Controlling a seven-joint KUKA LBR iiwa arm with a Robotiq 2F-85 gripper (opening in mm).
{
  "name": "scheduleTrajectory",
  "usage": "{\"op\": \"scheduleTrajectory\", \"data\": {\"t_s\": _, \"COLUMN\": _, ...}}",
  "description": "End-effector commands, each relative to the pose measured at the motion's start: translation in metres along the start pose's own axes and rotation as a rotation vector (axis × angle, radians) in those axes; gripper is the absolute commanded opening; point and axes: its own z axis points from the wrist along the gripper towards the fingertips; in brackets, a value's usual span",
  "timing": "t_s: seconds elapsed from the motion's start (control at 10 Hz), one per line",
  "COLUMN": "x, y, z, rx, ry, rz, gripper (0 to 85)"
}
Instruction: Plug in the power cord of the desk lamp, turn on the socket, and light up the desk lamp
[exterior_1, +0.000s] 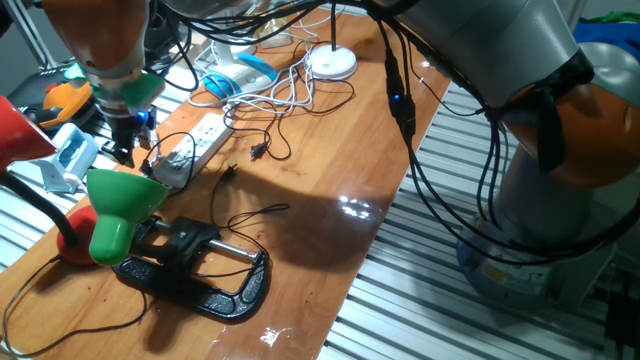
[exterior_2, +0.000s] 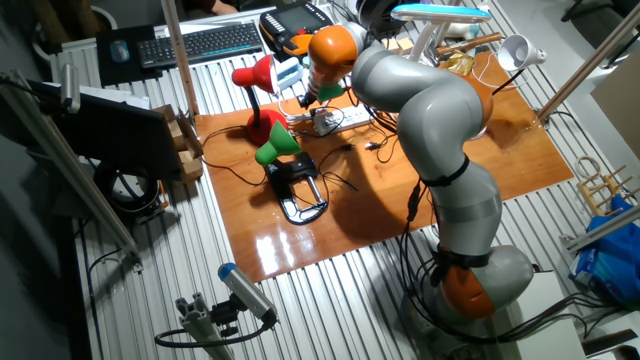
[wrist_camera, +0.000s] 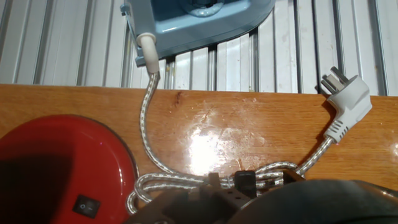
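My claw (exterior_1: 124, 140) was hanging down over the left end of the wooden table (exterior_1: 330, 170), right above the near end of the socket (exterior_1: 190, 148), that long white strip lying slantwise near the table's far-left edge. My fingers were about half open, but I honestly couldn't tell whether I had anything in them; the shot from my hand only showed a dark blur at the bottom.

Not much room over there. The green desk lamp (exterior_1: 120, 205) sat just in front of the socket, clamped in a black C-clamp (exterior_1: 205, 275), and the red lamp's base (wrist_camera: 65, 165) was just off to one side. From the hand camera the table edge ran straight across, with ribbed metal decking beyond it, and a light blue iron (wrist_camera: 199, 18) sat past that edge. Its braided cord (wrist_camera: 149, 137) came down onto the wood and bunched into loops, ending in a white three-pin plug (wrist_camera: 345, 102) lying loose near the edge.

A small black plug (exterior_1: 258, 152) on a thin cord lay loose on the wood just right of the socket. More white cable (exterior_1: 290, 90) tangled behind it, near a white round lamp base (exterior_1: 332, 63). The middle and right of the table were way more open.
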Motion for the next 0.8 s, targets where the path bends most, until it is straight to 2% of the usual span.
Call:
{"op": "scheduleTrajectory", "data": {"t_s": 0.0, "x": 0.0001, "y": -0.0005, "z": 0.0003, "rx": -0.001, "ry": 0.001, "rz": -0.005, "gripper": 51.0}}
{"op": "scheduleTrajectory", "data": {"t_s": 0.1, "x": 0.0001, "y": -0.0006, "z": 0.0004, "rx": -0.001, "ry": 0.003, "rz": -0.010, "gripper": 51.0}}
{"op": "scheduleTrajectory", "data": {"t_s": 0.2, "x": 0.0003, "y": -0.0008, "z": 0.0009, "rx": 0.002, "ry": 0.003, "rz": -0.017, "gripper": 34.0}}
{"op": "scheduleTrajectory", "data": {"t_s": 0.7, "x": 0.0021, "y": 0.0013, "z": 0.0054, "rx": 0.020, "ry": -0.005, "rz": -0.021, "gripper": 34.0}}
